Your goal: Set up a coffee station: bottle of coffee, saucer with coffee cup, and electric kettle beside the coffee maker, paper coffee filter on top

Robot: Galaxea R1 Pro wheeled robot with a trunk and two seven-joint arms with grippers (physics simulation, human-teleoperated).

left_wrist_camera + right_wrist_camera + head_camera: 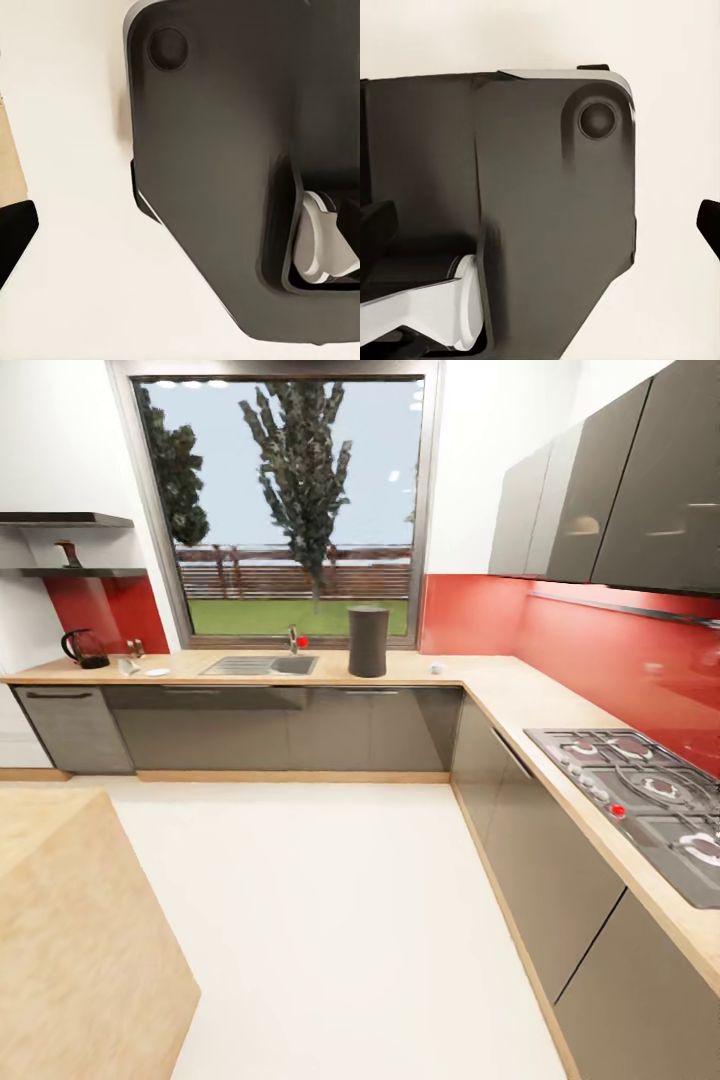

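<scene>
Nearest me: corner of a wooden table at near left, then bare white floor out to the cabinets. I'm standing back from the counter — arms tucked, which is presumably why both wrist cameras look at my own dark base and floor instead of anything useful.

Fingers: can't tell either side. Left wrist view has a dark sliver at the frame edge, right wrist view likewise, but neither shows whether the tips are spread or pressed together. Nothing visibly held.

Task items, all far:
- Tall dark cylinder on the far counter under the window, just right of the sink — I take it for the coffee maker; it stays put.
- Kettle at far left on the counter, well apart from the cylinder.
- Pale flat disc near the kettle, probably the saucer; small bits beside it too blurred to name.
- Small white thing right of the cylinder — cup maybe, unsure.
- Shelves above the kettle, with a small brown object on the lower one; likely the coffee bottle.

Stove is along the right run, irrelevant. Judgement: nothing grouped yet, next is driving up to the far-left corner.
</scene>
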